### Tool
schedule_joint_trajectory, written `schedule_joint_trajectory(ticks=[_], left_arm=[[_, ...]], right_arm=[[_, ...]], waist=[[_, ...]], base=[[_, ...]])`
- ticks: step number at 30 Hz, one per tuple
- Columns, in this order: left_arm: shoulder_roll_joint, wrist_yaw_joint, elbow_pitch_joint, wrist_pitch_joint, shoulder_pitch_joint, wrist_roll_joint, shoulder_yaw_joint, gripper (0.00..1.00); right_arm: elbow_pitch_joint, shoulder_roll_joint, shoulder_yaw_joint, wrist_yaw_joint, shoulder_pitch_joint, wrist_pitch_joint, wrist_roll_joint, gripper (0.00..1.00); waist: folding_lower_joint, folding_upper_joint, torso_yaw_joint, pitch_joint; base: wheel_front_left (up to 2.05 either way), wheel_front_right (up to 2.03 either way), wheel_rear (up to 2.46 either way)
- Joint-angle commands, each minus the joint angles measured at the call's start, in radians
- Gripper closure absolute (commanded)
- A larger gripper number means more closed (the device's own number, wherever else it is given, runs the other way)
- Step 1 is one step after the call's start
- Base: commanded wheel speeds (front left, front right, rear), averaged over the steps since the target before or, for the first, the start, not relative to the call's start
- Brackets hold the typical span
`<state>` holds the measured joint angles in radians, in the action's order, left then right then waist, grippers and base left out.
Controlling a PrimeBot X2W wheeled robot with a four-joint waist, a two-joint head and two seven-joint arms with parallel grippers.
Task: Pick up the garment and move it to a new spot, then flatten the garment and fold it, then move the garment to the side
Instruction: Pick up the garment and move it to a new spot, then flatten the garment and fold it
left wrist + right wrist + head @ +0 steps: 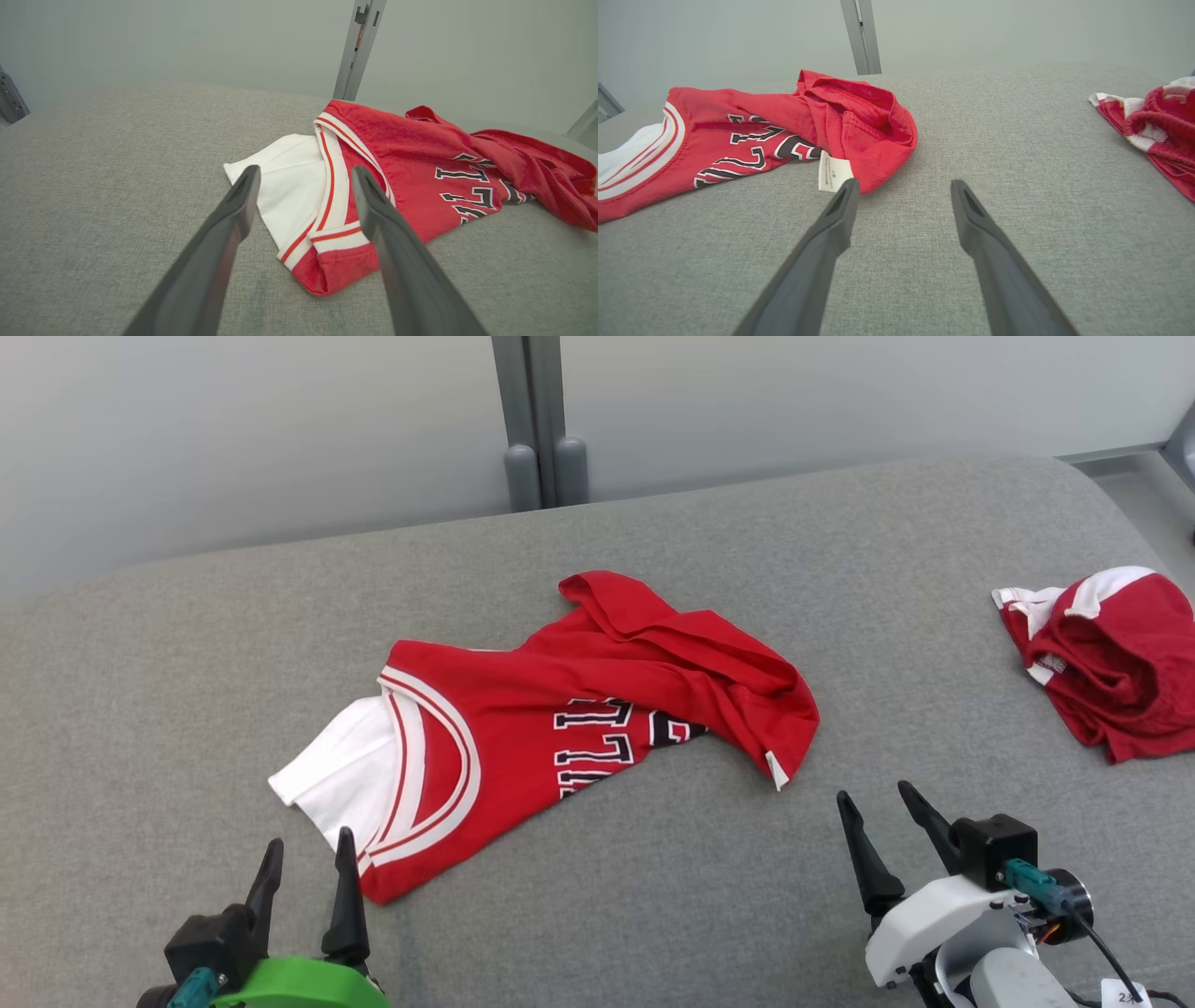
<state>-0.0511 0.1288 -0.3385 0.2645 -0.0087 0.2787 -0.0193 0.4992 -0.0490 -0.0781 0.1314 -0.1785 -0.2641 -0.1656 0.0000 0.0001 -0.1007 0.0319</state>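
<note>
The garment (523,719) is a red jersey with a white sleeve, striped trim and black-and-white lettering. It lies rumpled in the middle of the grey padded surface (653,896), its right part folded over itself. In the left wrist view the garment (411,177) has its white sleeve and lower corner just beyond the fingertips. In the right wrist view the garment (784,126) lies ahead to the left, its white label near the left fingertip. My left gripper (311,859) is open at the jersey's near-left corner. My right gripper (878,798) is open just right of the bunched end.
A smaller red cloth lump with white striped edges (1111,658) lies at the right edge of the surface, also to the right in the right wrist view (1157,121). A grey post (541,420) stands behind the far edge against a pale wall.
</note>
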Motion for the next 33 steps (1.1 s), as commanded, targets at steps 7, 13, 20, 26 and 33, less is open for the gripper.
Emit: schedule_joint_trajectory(ticks=[7,13,20,26,33], left_arm=[[-0.001,0.001,0.000,-0.001,-0.014,0.018,-0.028,0.00],[-0.001,0.002,0.003,-0.001,-0.044,0.033,-0.061,0.00],[-0.002,0.002,-0.004,-0.001,-0.082,0.050,-0.096,0.00],[-0.001,0.002,-0.016,-0.001,-0.096,0.061,-0.118,0.00],[-0.001,0.002,-0.022,-0.001,-0.101,0.069,-0.130,0.00]], right_arm=[[-0.001,-0.004,-0.012,-0.002,-0.017,0.000,0.020,0.00],[-0.009,-0.003,-0.052,-0.002,-0.066,0.000,0.030,0.00],[0.018,-0.004,-0.217,-0.002,-0.173,0.000,0.014,0.00],[0.118,-0.004,-0.406,-0.002,-0.310,-0.001,-0.028,0.00],[0.319,-0.005,-0.527,-0.002,-0.447,0.001,-0.081,0.00]], waist=[[0.0000,-0.0001,0.024,0.013],[0.0000,-0.0001,0.076,0.051],[0.0000,-0.0001,0.175,0.108],[0.0000,-0.0001,0.259,0.134],[0.0000,-0.0001,0.309,0.162]], base=[[0.00,0.00,0.00],[0.00,0.00,0.00],[0.00,0.00,0.00],[0.00,0.00,0.00],[0.00,0.00,0.00]])
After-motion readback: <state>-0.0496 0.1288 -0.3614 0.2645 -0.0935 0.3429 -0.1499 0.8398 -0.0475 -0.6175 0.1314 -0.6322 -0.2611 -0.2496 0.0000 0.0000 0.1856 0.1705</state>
